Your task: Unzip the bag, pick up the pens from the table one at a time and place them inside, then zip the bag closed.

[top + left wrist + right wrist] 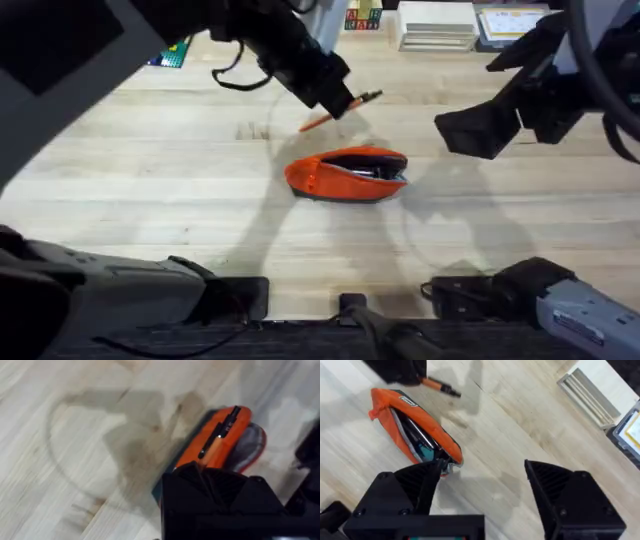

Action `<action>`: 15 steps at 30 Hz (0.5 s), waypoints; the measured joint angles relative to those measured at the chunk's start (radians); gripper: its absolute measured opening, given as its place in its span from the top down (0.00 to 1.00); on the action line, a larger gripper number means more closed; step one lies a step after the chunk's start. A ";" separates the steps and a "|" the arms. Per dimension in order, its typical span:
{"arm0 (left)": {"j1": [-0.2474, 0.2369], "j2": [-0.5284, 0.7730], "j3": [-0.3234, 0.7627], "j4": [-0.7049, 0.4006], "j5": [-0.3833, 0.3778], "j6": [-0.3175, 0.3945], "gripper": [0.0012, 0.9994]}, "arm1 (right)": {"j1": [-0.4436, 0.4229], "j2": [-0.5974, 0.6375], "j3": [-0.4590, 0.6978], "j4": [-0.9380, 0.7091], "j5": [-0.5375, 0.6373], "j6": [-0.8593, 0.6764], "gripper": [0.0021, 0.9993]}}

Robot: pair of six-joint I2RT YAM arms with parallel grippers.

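Note:
The orange bag [348, 172] lies unzipped in the middle of the table [150, 190]. Dark pens show through its opening [417, 435]. Just beyond it, my left gripper [338, 98] is shut on an orange pen [358, 102] with a black tip, held slanted above the table. Up close, this pen [220, 435] sticks out past the left gripper [200, 467] and shows a black clip. My right gripper [480, 128] hovers to the right of the bag, open and holding nothing. Its fingers [420, 485] stand wide apart, with the bag [425, 422] and the held pen [440, 386] beyond them.
Stacked white books [436, 28] and coloured blocks [362, 16] sit along the table's far edge, with a green item [172, 55] at the far left. Bare wood surrounds the bag on all sides.

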 joint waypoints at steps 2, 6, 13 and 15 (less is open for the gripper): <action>-0.022 0.000 0.000 -0.018 0.000 0.019 0.96 | 0.000 0.000 0.000 0.000 0.000 0.000 0.00; -0.074 0.000 0.000 -0.039 -0.001 0.052 0.96 | 0.000 0.000 0.000 0.000 0.000 0.000 0.00; -0.141 0.000 0.000 -0.031 -0.001 0.060 0.96 | 0.000 0.000 0.000 0.000 0.000 0.000 0.00; -0.158 0.000 -0.008 -0.011 0.000 0.062 0.96 | 0.000 0.000 0.000 0.000 0.000 0.000 0.00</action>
